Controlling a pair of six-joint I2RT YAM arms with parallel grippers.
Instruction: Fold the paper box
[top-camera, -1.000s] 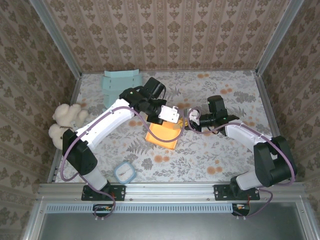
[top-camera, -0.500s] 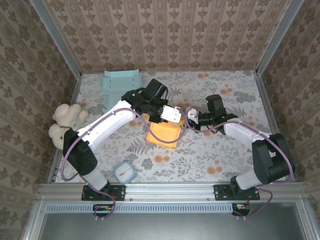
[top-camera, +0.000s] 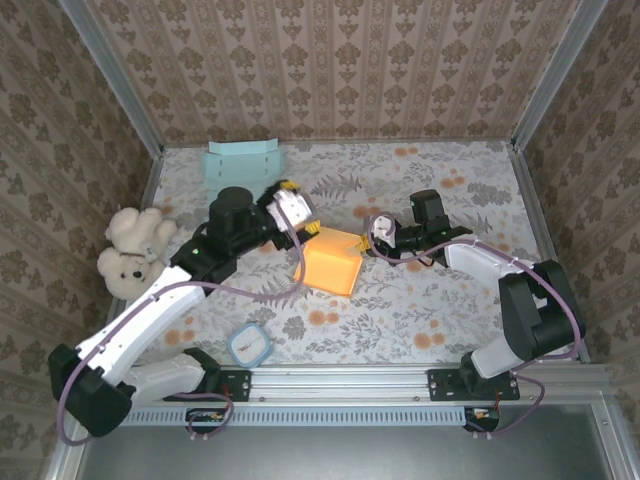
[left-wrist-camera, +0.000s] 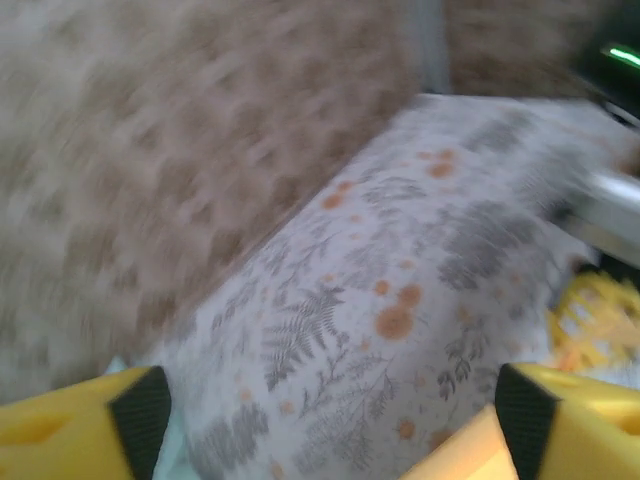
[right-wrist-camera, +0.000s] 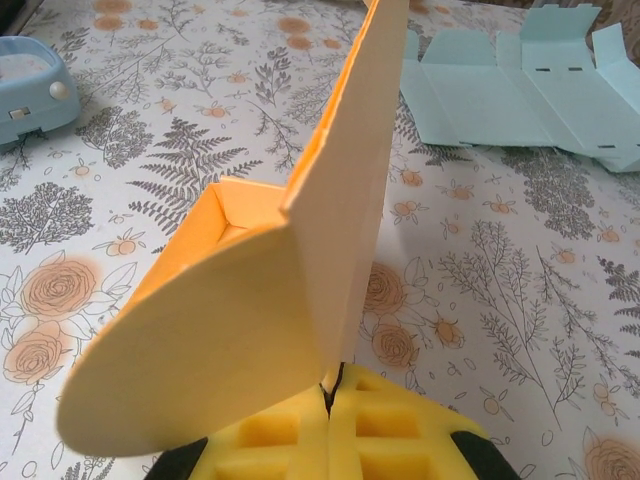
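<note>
Well, the thin orange paper box (right-wrist-camera: 345, 190) looks light, bendy; right tool (right-wrist-camera: 330, 395) pinches its flap edge, left tool (left-wrist-camera: 330, 412) open, empty.

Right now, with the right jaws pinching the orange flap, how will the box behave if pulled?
Probably light: the orange box is thin paper, so it would likely slide or tip rather than resist. The flap stands thin and upright in the right jaws, so it may bend or crease.
</note>
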